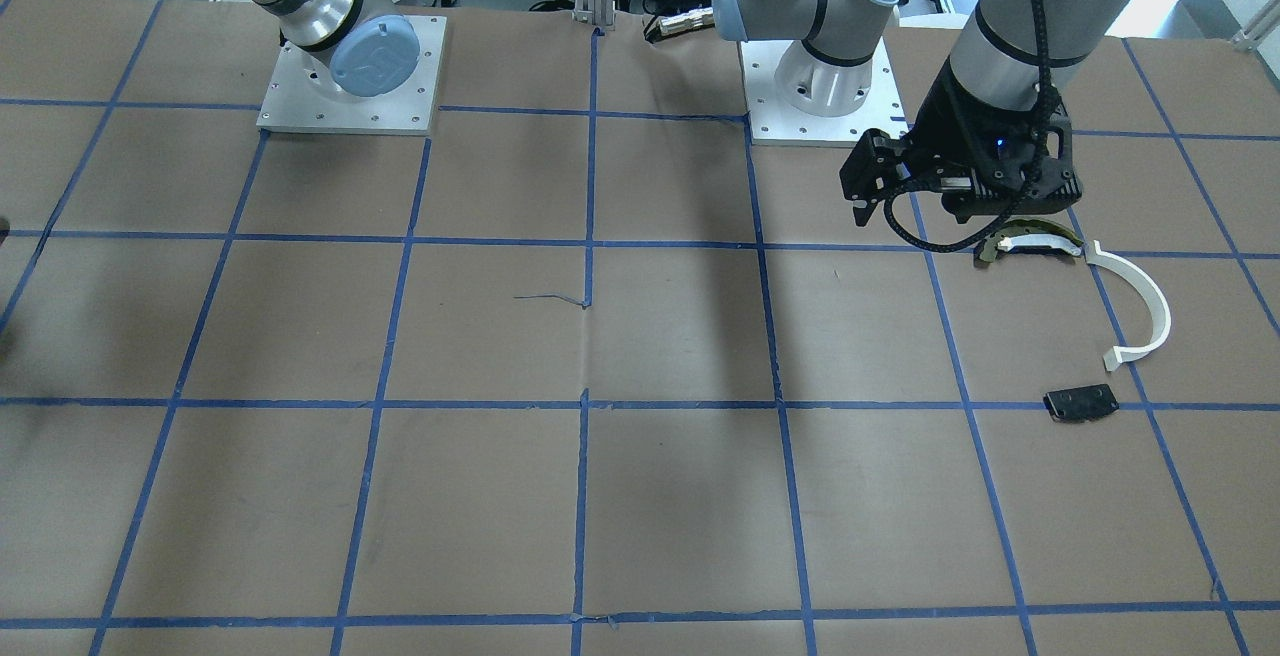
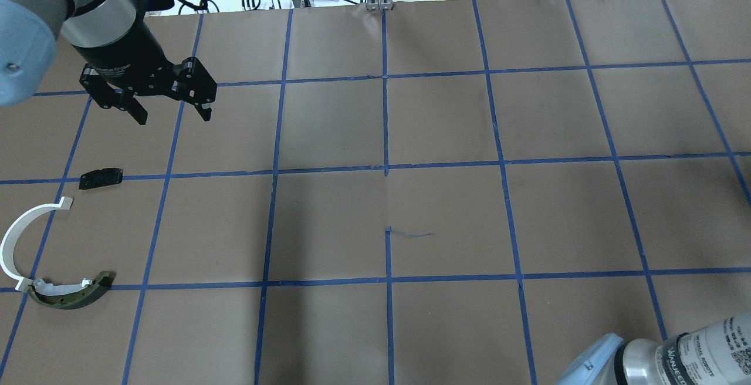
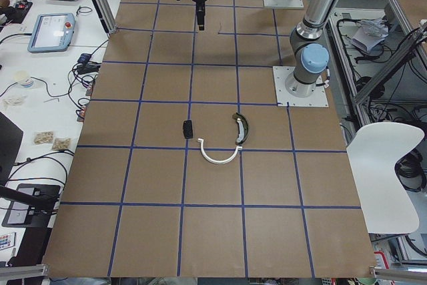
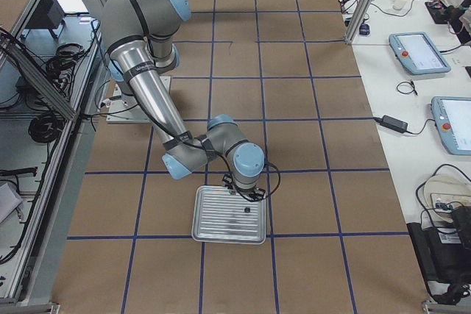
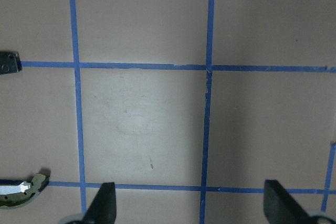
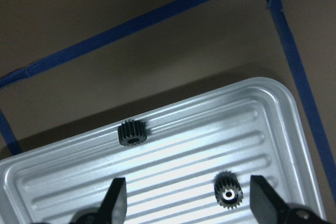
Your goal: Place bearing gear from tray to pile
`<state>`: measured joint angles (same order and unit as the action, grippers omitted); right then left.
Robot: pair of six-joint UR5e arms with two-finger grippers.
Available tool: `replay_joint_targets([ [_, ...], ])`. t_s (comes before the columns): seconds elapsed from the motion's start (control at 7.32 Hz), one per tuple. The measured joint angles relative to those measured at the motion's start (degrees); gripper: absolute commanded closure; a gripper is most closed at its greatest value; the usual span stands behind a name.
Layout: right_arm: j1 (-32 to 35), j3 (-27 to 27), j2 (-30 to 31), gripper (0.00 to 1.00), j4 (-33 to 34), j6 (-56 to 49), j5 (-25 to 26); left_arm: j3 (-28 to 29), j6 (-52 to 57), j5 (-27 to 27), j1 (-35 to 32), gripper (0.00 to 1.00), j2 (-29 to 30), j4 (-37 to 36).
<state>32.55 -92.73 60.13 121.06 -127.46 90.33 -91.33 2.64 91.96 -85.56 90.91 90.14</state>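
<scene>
left gripper [image 2: 174,116] points down from a raised wrist, fingers spread; right arm folds low, right gripper [image 6: 189,204] also spread wide.

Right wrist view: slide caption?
Open right gripper over metal tray; one gear by its rim, second gear farther in.

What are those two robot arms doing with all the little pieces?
The right gripper hangs open over a silver tray with two small black gears lying in it; it holds neither. Far across the table the left gripper is open too, over bare table near the pile: a white half-ring, a dark curved piece and a black plate. No gear lies with the pile yet.
</scene>
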Motion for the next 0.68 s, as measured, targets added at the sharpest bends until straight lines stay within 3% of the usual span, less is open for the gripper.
replay_joint_targets([
  [0.27, -1.6, -3.1, -0.8, 0.15, 1.2, -5.2, -3.0, 0.0, 0.0, 0.0, 0.0, 0.00, 0.3, 0.0],
  [0.68, -2.7, -5.2, -0.5, 0.20, 2.1, -6.1, -3.5, -0.1, 0.0, 0.0, 0.0, 0.00, 0.5, 0.0],
])
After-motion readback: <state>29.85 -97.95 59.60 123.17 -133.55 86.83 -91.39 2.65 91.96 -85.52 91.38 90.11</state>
